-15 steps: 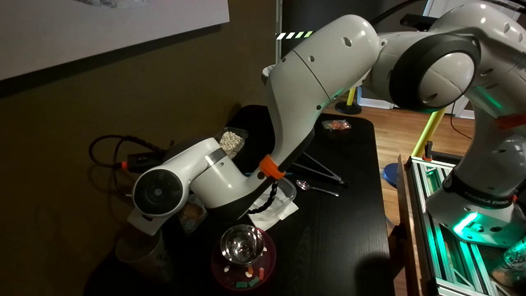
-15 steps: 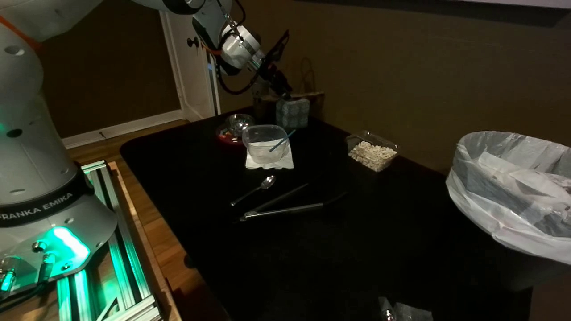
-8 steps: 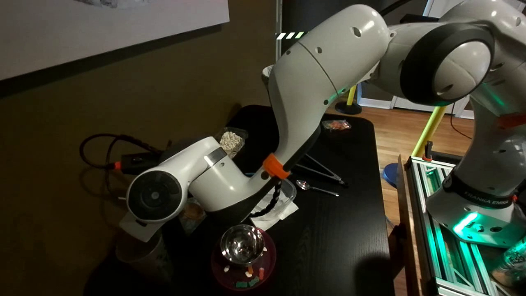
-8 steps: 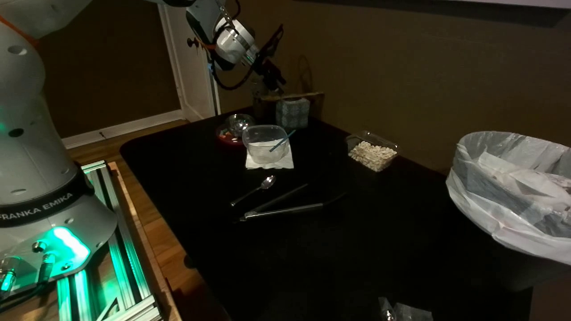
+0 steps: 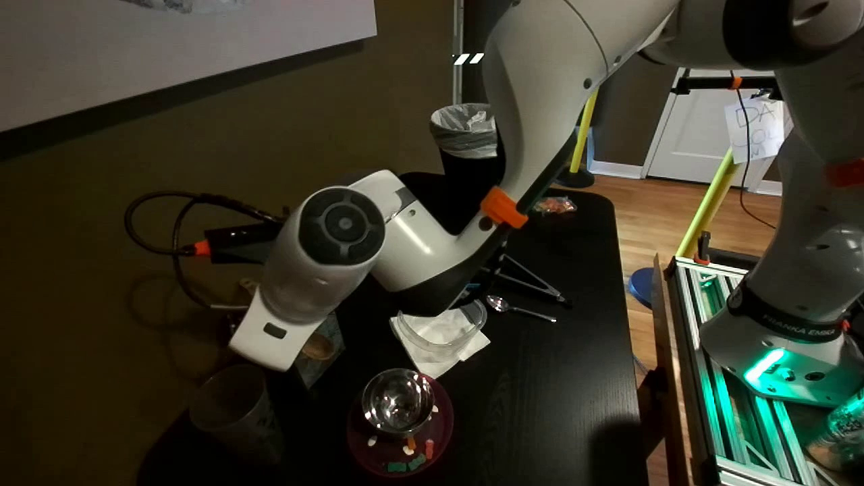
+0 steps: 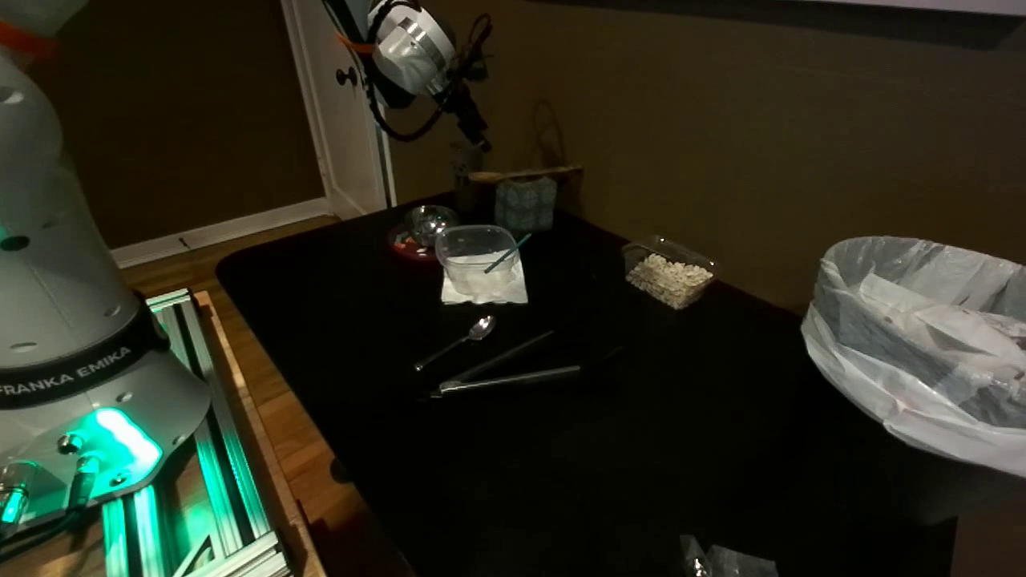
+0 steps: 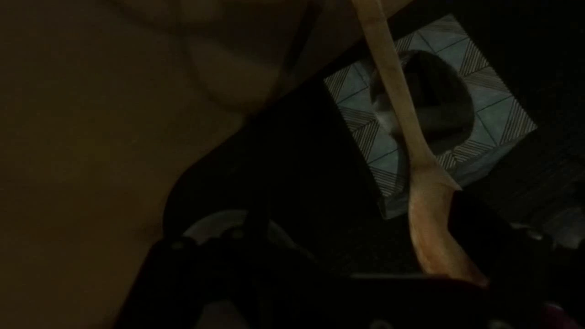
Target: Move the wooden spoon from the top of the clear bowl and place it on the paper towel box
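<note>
In an exterior view the wooden spoon [image 6: 525, 174] lies across the top of the grey-green paper towel box [image 6: 525, 206], both ends overhanging. My gripper [image 6: 483, 147] hangs just above the spoon's broad end, apart from it. Looking down in the wrist view, I see the spoon [image 7: 428, 201] crossing the patterned box top [image 7: 496, 109]. The dark jaws of the gripper [image 7: 365, 224] stand wide apart, holding nothing. Both exterior views show the clear bowl [image 6: 476, 240] on a white napkin, a blue stick leaning in it. My wrist hides part of the box [image 5: 324, 361] in an exterior view.
Beside the box, a shiny metal bowl [image 5: 398, 401] stands on a red plate [image 5: 439, 439]. A metal spoon [image 6: 482, 328] and tongs [image 6: 513, 379] lie nearer the robot base. A tub of white pieces [image 6: 672, 280] sits along the wall, near the lined bin [image 6: 850, 344].
My gripper has risen from the spoon and drawn back from the box, the arm swinging with it. The spoon has stayed on the box top.
</note>
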`<action>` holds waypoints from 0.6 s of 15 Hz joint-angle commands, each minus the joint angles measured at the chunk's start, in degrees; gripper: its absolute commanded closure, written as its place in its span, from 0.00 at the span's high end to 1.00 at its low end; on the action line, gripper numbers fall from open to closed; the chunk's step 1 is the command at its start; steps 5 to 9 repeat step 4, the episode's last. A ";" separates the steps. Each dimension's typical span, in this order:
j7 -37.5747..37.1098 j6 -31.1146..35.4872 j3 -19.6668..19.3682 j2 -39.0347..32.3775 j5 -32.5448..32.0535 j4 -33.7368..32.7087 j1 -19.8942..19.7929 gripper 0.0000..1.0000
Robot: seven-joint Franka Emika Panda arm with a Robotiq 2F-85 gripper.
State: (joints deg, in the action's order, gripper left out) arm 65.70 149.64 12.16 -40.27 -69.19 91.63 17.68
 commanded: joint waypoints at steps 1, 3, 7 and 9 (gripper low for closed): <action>4.97 11.60 1.32 8.95 -1.10 14.11 -5.09 1.00; 6.43 18.13 0.97 11.56 -1.88 18.39 -6.69 1.00; 4.97 14.19 0.05 7.05 -0.53 11.68 -4.37 1.00; 4.97 14.19 0.05 7.05 -0.53 11.68 -4.37 1.00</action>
